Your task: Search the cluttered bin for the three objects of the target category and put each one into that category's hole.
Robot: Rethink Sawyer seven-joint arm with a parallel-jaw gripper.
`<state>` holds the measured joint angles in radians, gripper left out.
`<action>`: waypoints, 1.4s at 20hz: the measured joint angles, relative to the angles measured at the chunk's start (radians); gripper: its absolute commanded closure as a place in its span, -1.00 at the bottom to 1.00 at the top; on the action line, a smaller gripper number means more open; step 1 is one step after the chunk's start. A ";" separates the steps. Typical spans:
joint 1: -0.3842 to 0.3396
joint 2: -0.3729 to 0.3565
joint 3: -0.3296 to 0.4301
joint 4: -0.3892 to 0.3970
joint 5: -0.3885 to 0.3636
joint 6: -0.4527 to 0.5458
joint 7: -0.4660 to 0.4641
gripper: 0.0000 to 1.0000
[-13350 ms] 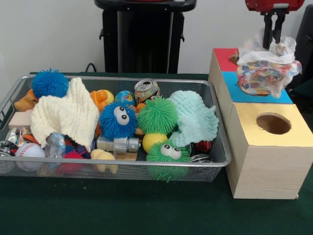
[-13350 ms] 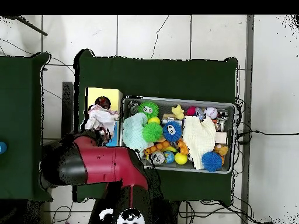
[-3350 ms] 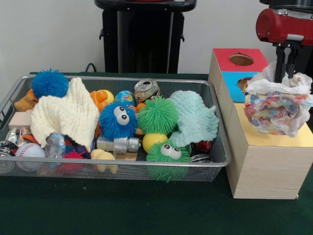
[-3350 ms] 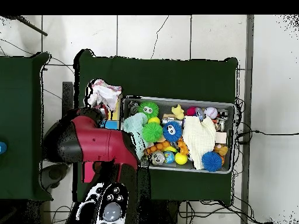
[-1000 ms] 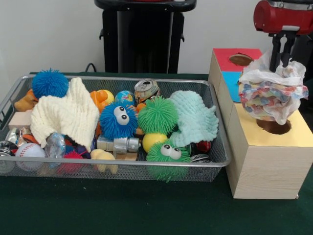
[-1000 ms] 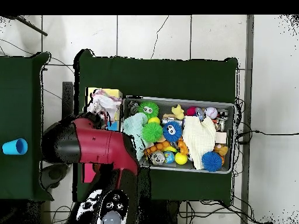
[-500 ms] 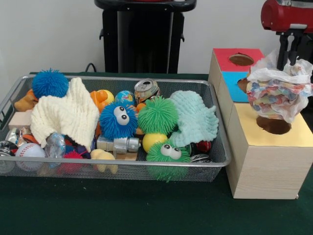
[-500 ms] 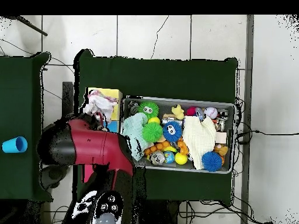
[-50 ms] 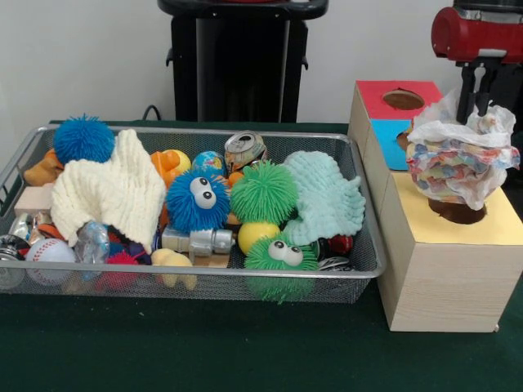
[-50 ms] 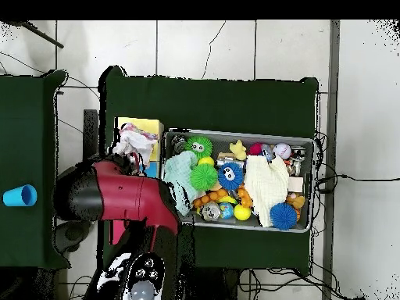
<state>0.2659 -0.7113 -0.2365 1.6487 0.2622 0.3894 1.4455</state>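
A dark green cloth covers the table, and behind it there is a pale wall and a black stand.

The crumpled plastic bag, white with many small coloured marks, hangs from the gripper, whose two black fingers are closed on the top of the bag. The bag hangs directly under the gripper, and its lower part reaches the round hole in the yellow top of the wooden box; it covers most of this hole, and I cannot tell if it goes inside. In the overhead view the bag lies over the yellow and blue parts of the box, at the end of the red arm.

Behind the gripper, on the same box, there are a blue section and a red section, each with its own hole; the bag hides a part of the blue hole.

To the side of the gripper, just beside the box, stands the wire mesh bin, full of things. The nearest to the gripper is a pale mint cloth. Further away are a green fuzzy ball, a green fuzzy ball with eyes, a yellow ball, a crushed can and a blue fuzzy ball with eyes. The farthest are a cream knitted cloth, a plain blue fuzzy ball and a baseball.
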 measured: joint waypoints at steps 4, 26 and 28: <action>0.000 0.008 0.000 0.000 0.000 0.000 0.000 1.00; 0.011 0.014 0.000 0.001 0.001 0.000 0.000 1.00; 0.014 0.014 0.000 0.001 0.001 0.000 0.000 1.00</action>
<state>0.2797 -0.6972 -0.2365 1.6492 0.2636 0.3894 1.4455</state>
